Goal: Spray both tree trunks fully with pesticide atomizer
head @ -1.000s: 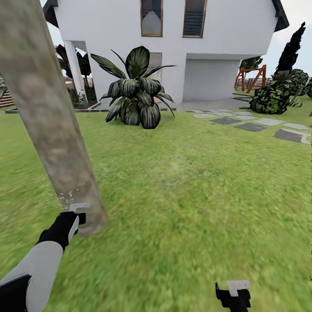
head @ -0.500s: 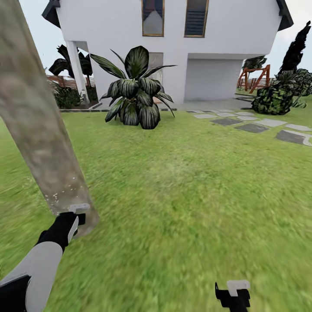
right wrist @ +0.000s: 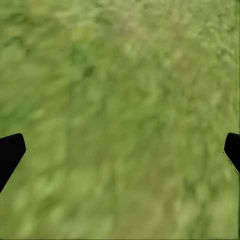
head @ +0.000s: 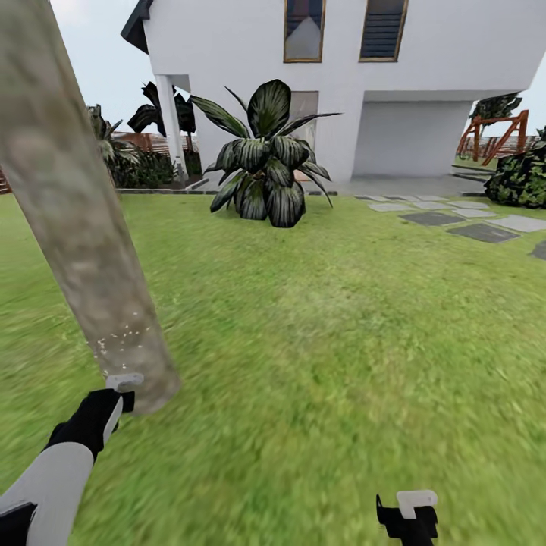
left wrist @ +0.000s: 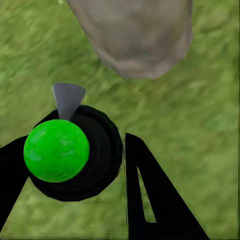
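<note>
A thick, mottled grey-brown tree trunk (head: 76, 212) leans across the left of the head view, with white pesticide specks (head: 121, 337) scattered near its base. My left gripper (head: 114, 390) sits right at that base, shut on the pesticide atomizer (head: 123, 379). In the left wrist view the atomizer (left wrist: 75, 155) is a black round body with a green ball top and a grey nozzle. It sits between the gripper's (left wrist: 75, 145) black fingers, nozzle toward the trunk (left wrist: 135, 35). My right gripper (head: 407, 516) hangs low over grass, open and holding nothing (right wrist: 122, 150).
Green lawn (head: 326, 341) stretches ahead to a white house (head: 425, 61). A broad-leaved dark bush (head: 265, 174) stands in front of it. Grey stepping stones (head: 455, 220) and another bush (head: 523, 178) lie at the right. A brown fence (head: 144, 140) runs behind the left plants.
The view has swung left, so the house and bush sit further right in the picture. My left gripper with the atomizer stays by the trunk's base.
</note>
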